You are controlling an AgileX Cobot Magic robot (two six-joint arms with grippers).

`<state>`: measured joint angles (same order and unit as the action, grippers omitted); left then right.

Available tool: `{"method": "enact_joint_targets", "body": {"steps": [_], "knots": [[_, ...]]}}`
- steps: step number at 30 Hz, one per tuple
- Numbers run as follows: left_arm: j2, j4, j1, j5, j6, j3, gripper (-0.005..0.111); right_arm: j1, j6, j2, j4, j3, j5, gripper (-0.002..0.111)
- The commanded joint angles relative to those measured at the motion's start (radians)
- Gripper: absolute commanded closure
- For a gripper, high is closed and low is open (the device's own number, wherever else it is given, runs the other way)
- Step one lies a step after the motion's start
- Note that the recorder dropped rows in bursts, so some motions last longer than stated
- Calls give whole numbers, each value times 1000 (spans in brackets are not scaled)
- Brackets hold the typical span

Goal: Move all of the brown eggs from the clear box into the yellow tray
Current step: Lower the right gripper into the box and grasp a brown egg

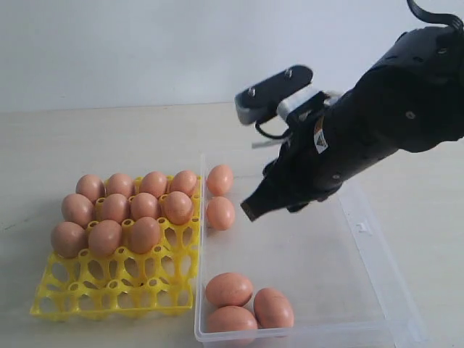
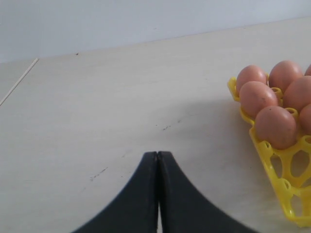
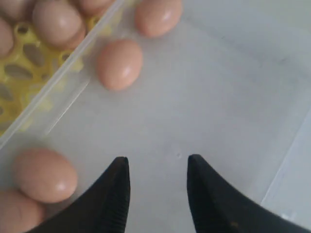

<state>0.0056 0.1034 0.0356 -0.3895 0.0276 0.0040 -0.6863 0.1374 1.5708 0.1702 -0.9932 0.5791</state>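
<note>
The yellow tray (image 1: 109, 290) holds several brown eggs (image 1: 116, 206) in its far rows. To its right, the clear box (image 1: 377, 268) has two eggs (image 1: 220, 213) against its far left wall and three (image 1: 229, 289) in its near left corner. My right gripper (image 1: 250, 209) hangs over the middle of the box, just right of the far pair. It is open (image 3: 158, 162) with only the box floor between its fingers; an egg (image 3: 44, 174) lies beside one finger. My left gripper (image 2: 158, 154) is shut and empty over bare table, away from the tray (image 2: 286, 194).
The right arm's dark body (image 1: 377, 123) hangs above the far right part of the box. The box's low wall (image 3: 63, 92) stands between the loose eggs and the tray. The tray's near rows (image 1: 116, 279) are open cells.
</note>
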Motion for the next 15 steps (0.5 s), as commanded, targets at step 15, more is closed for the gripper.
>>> {"method": "enact_joint_targets", "body": {"steps": [15], "knots": [[-6,-2,-8,9,-6,-4,107,-59,-590,142,-484,-3,88,54]]}}
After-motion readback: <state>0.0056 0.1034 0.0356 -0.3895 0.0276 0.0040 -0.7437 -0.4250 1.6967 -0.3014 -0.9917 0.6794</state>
